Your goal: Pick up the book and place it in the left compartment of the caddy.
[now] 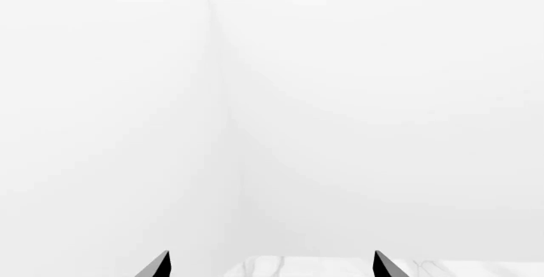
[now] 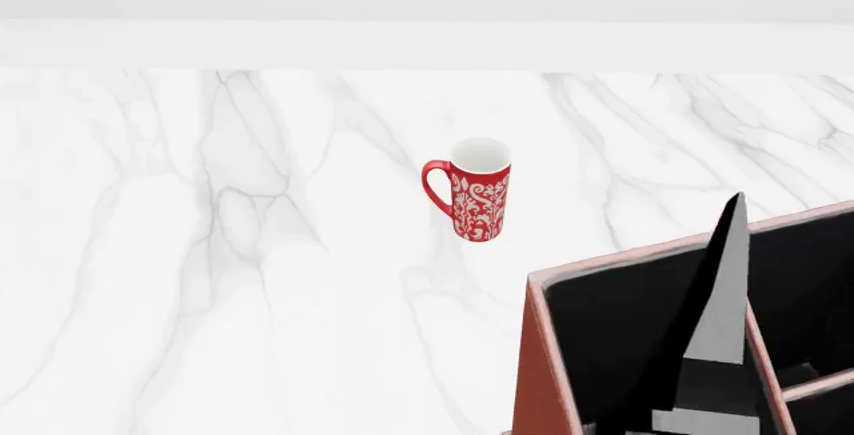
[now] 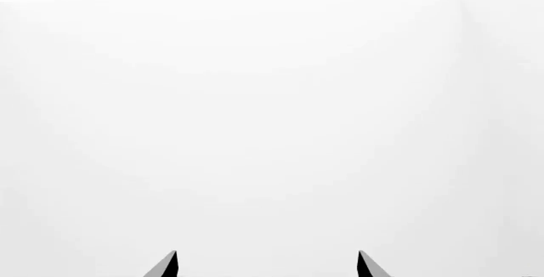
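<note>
Left gripper [image 1: 271,265] stands spread, its two dark fingertips wide apart with nothing between them, aimed at a blank white wall over a marble edge. Right gripper [image 3: 267,265] is likewise spread and empty.

The book is not identifiable in any view. A dark wedge with a grey face rises from the caddy [image 2: 537,355] at its left compartment [image 2: 614,345]; whether that is the book or an arm part cannot be told. The caddy is cut off by the frame.

A red patterned mug [image 2: 474,191] stands upright on the marble table [image 2: 200,255], well apart from the caddy.
</note>
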Available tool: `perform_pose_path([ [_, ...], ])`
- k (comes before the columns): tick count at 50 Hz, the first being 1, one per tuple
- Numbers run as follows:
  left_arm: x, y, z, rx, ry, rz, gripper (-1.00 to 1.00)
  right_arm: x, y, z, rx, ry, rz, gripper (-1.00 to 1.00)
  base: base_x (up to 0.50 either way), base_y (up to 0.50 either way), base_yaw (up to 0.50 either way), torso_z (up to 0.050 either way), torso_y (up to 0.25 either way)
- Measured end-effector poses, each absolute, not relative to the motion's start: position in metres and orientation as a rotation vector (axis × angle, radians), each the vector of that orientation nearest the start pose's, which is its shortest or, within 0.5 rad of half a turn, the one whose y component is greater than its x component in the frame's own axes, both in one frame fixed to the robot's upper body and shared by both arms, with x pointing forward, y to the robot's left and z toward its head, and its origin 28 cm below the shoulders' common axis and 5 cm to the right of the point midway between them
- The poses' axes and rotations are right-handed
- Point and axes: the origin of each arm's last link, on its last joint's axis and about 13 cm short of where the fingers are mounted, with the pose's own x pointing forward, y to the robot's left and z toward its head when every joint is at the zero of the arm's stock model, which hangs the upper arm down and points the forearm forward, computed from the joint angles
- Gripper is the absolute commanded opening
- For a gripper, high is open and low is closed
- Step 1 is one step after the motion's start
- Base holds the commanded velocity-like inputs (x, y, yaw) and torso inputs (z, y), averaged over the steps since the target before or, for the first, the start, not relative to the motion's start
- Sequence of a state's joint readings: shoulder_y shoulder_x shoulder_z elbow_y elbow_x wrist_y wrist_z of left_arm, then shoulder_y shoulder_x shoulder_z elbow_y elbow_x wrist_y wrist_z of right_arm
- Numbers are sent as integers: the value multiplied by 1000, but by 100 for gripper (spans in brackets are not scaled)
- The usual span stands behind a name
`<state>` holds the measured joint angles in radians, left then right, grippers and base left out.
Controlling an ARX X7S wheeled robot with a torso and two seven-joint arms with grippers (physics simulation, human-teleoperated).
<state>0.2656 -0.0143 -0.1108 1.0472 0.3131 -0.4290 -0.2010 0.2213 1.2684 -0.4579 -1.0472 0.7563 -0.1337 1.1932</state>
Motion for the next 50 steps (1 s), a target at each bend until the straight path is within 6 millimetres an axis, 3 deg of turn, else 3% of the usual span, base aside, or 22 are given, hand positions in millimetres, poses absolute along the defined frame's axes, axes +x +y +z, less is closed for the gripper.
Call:
perform_pose_path([
  [36, 119, 238, 154, 282, -369, 472, 100, 137, -164, 262, -193, -402, -225, 100, 0, 0, 0, 0, 0],
  [50, 119, 238, 154, 283, -366, 470, 100, 156, -166, 274, -285, -333, -132, 100, 0, 0, 0, 0, 0],
])
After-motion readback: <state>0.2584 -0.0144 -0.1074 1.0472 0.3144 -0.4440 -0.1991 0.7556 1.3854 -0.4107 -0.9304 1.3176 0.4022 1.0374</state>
